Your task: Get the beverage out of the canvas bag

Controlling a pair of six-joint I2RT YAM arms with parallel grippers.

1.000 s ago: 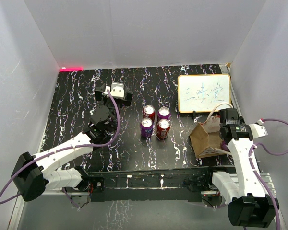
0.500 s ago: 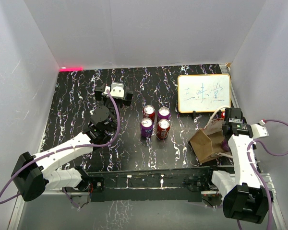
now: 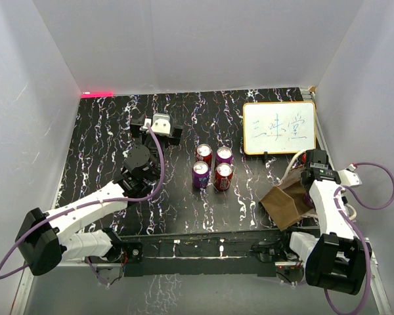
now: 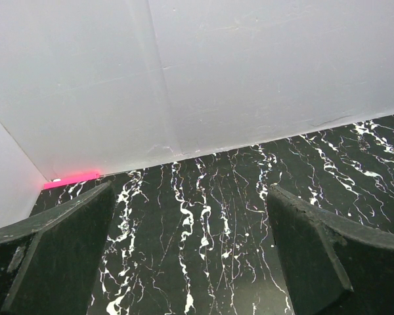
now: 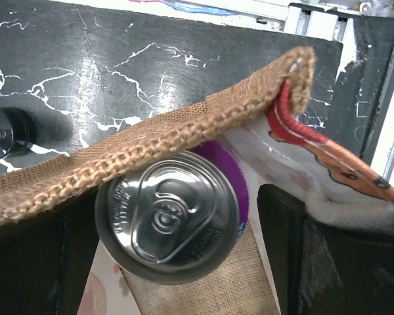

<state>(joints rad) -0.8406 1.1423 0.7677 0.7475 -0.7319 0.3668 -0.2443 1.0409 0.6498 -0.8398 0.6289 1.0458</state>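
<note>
The tan-brown canvas bag (image 3: 285, 203) lies tipped over at the right of the table, its mouth toward my right arm. In the right wrist view its woven rim (image 5: 151, 138) arches over a purple beverage can (image 5: 167, 216) whose silver top faces the camera. My right gripper (image 5: 177, 249) is inside the bag mouth and open. The left finger is at the can's side, and the right finger stands a small gap off. In the top view only the gripper's fingertips are hidden by the bag. My left gripper (image 3: 156, 125) is open and empty over the far table; it also shows in the left wrist view (image 4: 190, 249).
Several cans (image 3: 210, 167), red and purple, stand grouped mid-table. A white board with writing (image 3: 279, 128) leans at the back right. White walls enclose the black marbled table (image 3: 98, 144). A cream bag handle (image 5: 354, 210) lies over my right finger.
The bag has tipped further over toward the near edge, and my right wrist has swung round to face into its mouth. The left arm has not moved.
</note>
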